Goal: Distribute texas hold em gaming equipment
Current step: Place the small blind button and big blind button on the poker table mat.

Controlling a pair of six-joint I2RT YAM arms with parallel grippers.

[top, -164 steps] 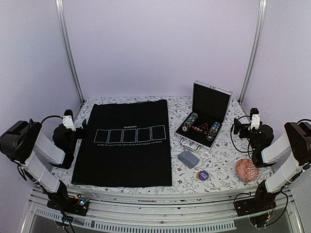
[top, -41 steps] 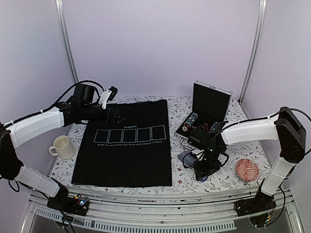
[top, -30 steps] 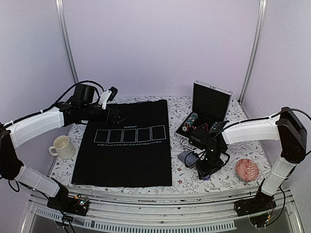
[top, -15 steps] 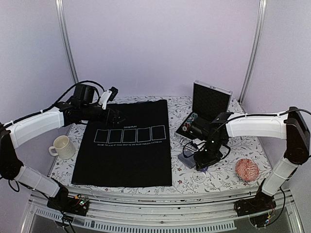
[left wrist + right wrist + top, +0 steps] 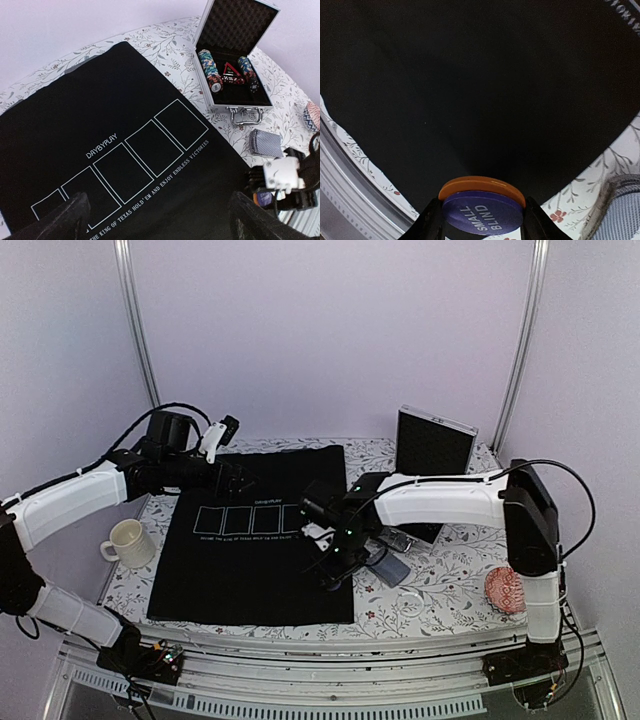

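Purple item: the purple button disc [image 5: 482, 216], marked SMALL BLIND, lies against an orange button disc [image 5: 481, 186].
Right fingers [image 5: 434, 227]: partly closed, pinching both discs by their edges, we find.
Location: above the near right corner of the black mat [image 5: 250, 560].
Card deck [image 5: 388, 567]: on the table [image 5: 450, 585], just right of the mat.
Chips [image 5: 209, 70]: in the open case [image 5: 235, 35], far right.
Left fingers [image 5: 60, 220]: spread wide, holding nothing, over the mat's far left.

One mat [image 5: 250, 540], one open case [image 5: 240, 25], one mug [image 5: 125, 542], one card deck [image 5: 265, 142], one red disc [image 5: 505, 590], two stacked button discs [image 5: 482, 212], seemingly two chip rows [image 5: 209, 67].
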